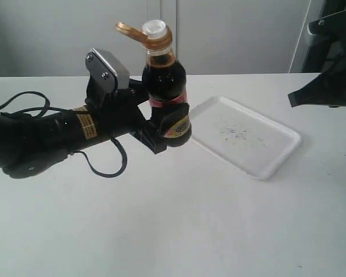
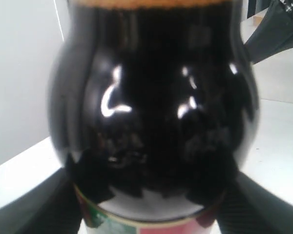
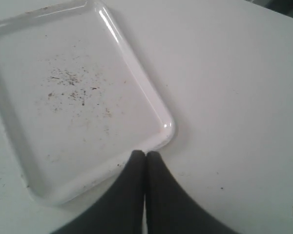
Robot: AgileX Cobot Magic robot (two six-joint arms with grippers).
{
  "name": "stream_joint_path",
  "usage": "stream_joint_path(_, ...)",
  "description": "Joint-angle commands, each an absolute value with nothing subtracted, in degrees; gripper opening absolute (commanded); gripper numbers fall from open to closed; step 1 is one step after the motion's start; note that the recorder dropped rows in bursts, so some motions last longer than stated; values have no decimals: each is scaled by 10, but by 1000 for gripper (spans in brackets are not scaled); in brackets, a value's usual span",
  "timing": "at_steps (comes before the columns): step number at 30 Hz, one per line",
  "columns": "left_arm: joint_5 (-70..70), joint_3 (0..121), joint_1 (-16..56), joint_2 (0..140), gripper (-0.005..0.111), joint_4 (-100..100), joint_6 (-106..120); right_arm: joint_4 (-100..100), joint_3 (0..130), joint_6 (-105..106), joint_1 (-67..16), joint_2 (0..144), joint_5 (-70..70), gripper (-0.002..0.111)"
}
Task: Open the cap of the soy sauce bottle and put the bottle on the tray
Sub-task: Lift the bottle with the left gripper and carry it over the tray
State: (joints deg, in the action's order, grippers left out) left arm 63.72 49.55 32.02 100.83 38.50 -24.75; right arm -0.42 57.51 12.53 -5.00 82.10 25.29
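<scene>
Already the bronze-gold flip cap [image 1: 139, 30] hangs open to the left of its white spout, and the small clear glass soy sauce bottle [image 1: 165, 81] of dark liquid sits upright, upper centre of the exterior view, off the table, pinched at its label by the left gripper [image 1: 164, 128]. The shallow white rectangular tray [image 1: 277, 158] lies right of it. Tilting on the way over could spill sauce; a loose pinch could drop it. The right gripper [image 3: 145, 168], fingers pressed together, hovers over the tray's edge and might obstruct.

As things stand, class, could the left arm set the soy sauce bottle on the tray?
Probably yes: the left claw holds the soy sauce bottle upright beside the tray, which looks bare.
</scene>
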Motion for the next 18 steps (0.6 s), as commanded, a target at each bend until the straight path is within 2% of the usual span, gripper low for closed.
stream_joint_path(1, 700, 542, 333, 1018, 0, 357, -252, -9, 571, 129, -34, 827, 235, 0)
stream_joint_path(11, 700, 629, 336, 1092, 0, 356, -277, -7, 571, 129, -32, 846, 191, 0)
stream_joint_path(18, 685, 728, 368, 1154, 0, 356, -289, -7, 571, 127, -32, 848, 187, 0)
